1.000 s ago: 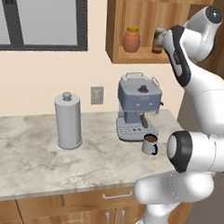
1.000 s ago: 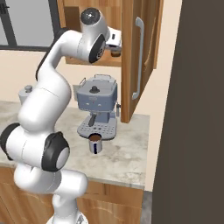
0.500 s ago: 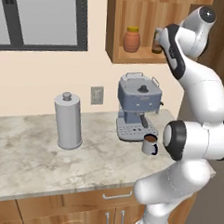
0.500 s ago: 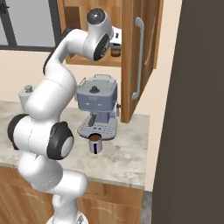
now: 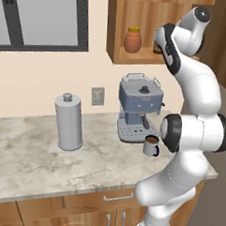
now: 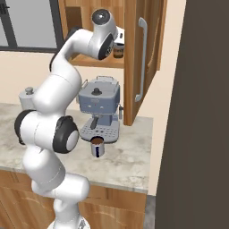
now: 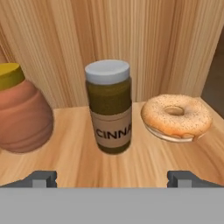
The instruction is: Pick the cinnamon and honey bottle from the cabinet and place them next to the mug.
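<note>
A grey-blue coffee machine (image 5: 139,108) stands on the marble worktop (image 5: 32,162) against the wall. Well to its left stands a tall grey lidded canister (image 5: 68,123). 1 bagel (image 7: 176,116) lies on a wooden shelf.

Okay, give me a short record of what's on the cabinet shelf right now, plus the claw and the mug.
shelf: cabinet, open-fronted
centre: cinnamon, upright, grey lid, ahead of the claw
left of it: honey bottle, yellow lid, apart from the jar
right of it: bagel, lying flat
claw: claw open, fingertips either side of the jar, not touching it
mug: mug on the counter by the coffee machine
</note>
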